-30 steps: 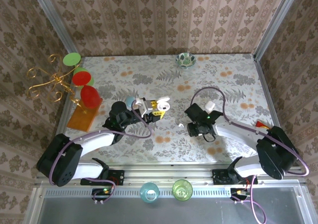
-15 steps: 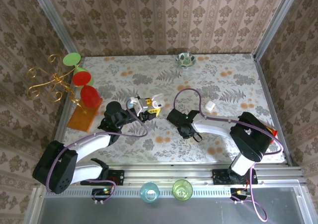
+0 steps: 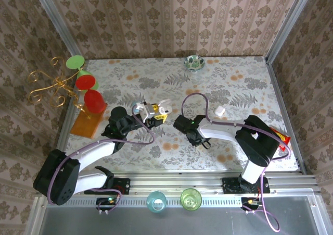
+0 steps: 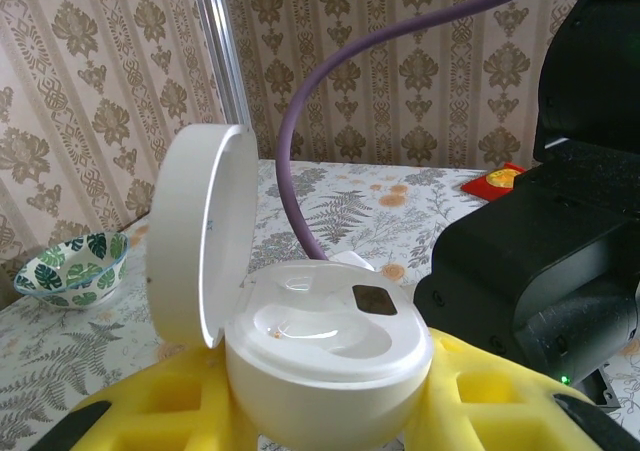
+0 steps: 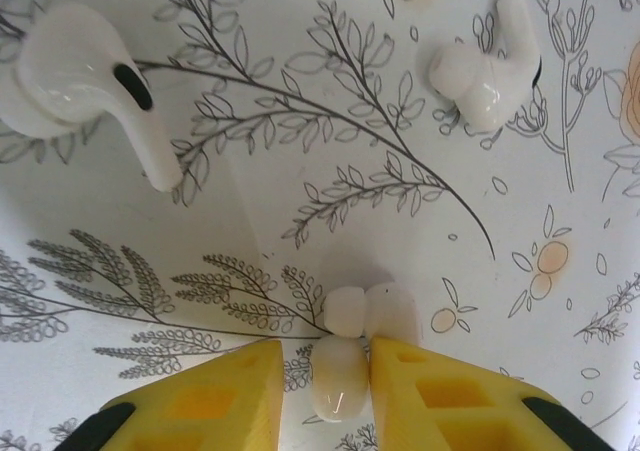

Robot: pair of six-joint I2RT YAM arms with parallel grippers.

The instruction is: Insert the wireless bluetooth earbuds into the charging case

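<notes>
My left gripper (image 4: 322,416) is shut on the white charging case (image 4: 325,346), which sits upright between the yellow fingers with its lid (image 4: 200,231) swung open and both wells empty. In the top view this gripper (image 3: 158,113) is left of centre with the case (image 3: 164,108). My right gripper (image 5: 330,386) is down at the table, jaws narrow around a white earbud (image 5: 340,376). The right finger touches it and a slit of table shows at the left finger. Two more white earbuds lie ahead, one at the left (image 5: 80,71) and one at the right (image 5: 485,71). In the top view, the right gripper (image 3: 200,141) sits just right of the case.
A small white case (image 3: 219,110) lies right of centre. A patterned bowl (image 3: 193,63) stands at the back edge. A gold stand with red and green discs (image 3: 78,84) and an orange card (image 3: 86,124) are at the left. Two cups (image 3: 156,200) sit below the front rail.
The right arm swung left toward the middle and came down over the earbuds, its jaws narrowing around one. The left gripper with the open case shifted only slightly.
</notes>
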